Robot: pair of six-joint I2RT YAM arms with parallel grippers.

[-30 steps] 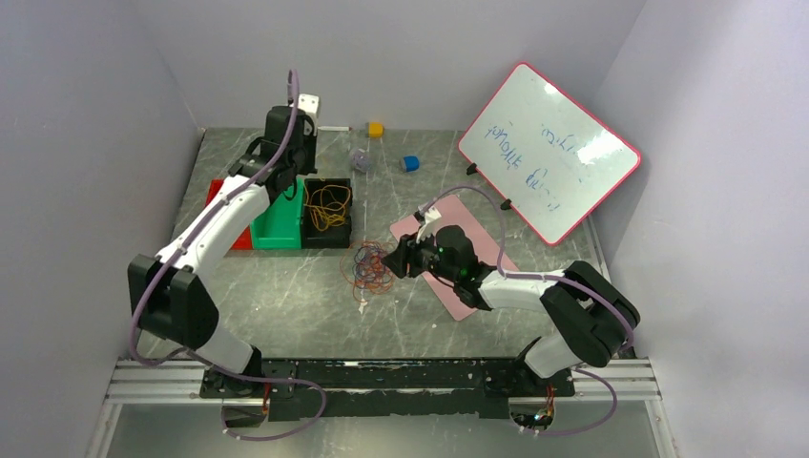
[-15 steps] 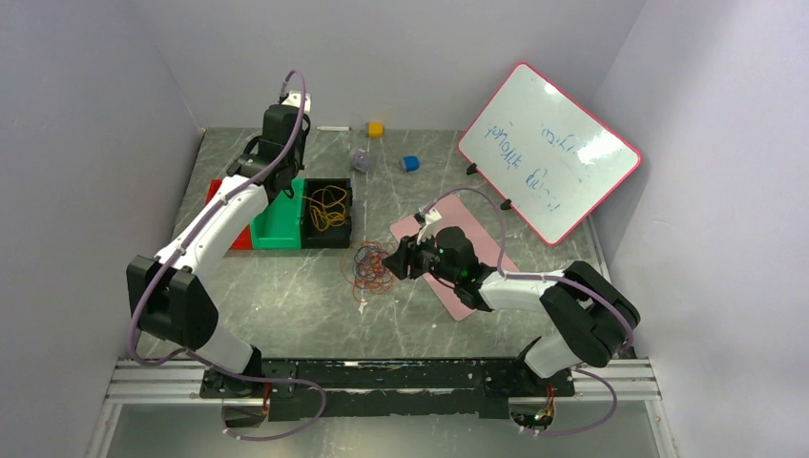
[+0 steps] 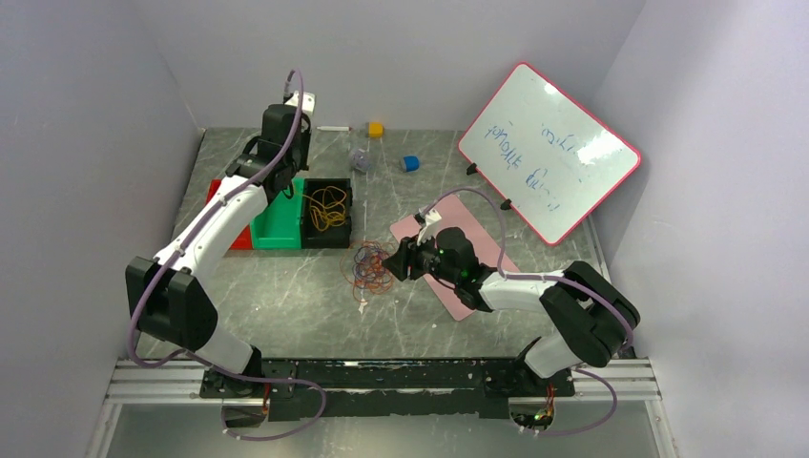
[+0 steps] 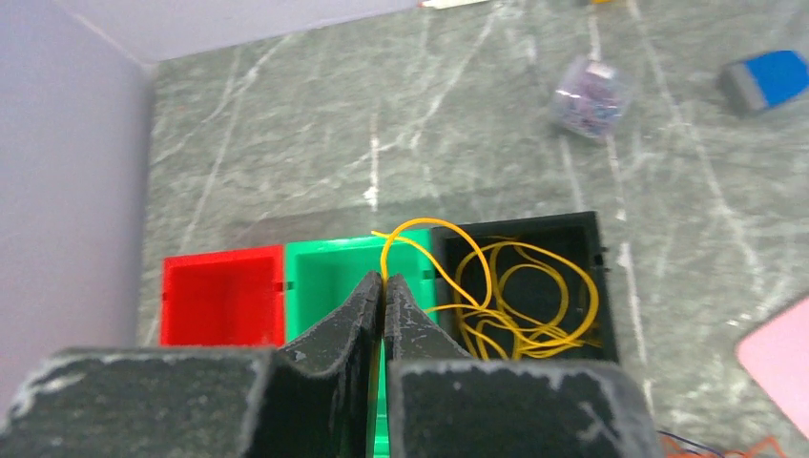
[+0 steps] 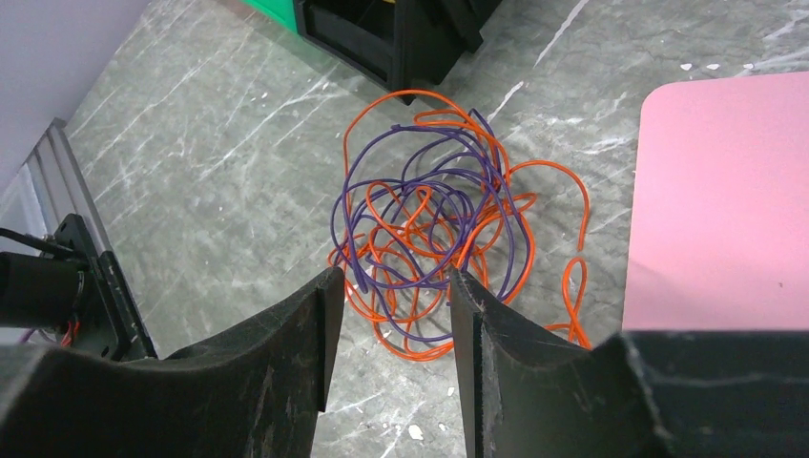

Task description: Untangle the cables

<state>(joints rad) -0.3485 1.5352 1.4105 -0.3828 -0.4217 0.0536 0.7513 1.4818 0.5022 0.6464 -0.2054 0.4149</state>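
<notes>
The cables (image 3: 369, 266) lie in two places. The yellow cable (image 4: 410, 223) is coiled inside the black bin (image 4: 515, 221), which stands against the green bin (image 4: 324, 262). One strand rises out of the coil in an arc over the bin's wall and runs down into the left gripper (image 4: 383, 284). That gripper is clenched on the strand, with its fingertips pressed together above the green bin.

The orange cable (image 5: 549, 167) and the purple cable (image 5: 434, 143) are wound through each other in one loose heap on the table (image 5: 219, 143), just beside the pink mat (image 5: 715, 191). The right gripper (image 5: 393, 277) hangs over the near edge of this heap with its jaws apart, grasping nothing (a few loops show in the gap between the fingers). Whether the fingertips touch the wires cannot be told.
</notes>
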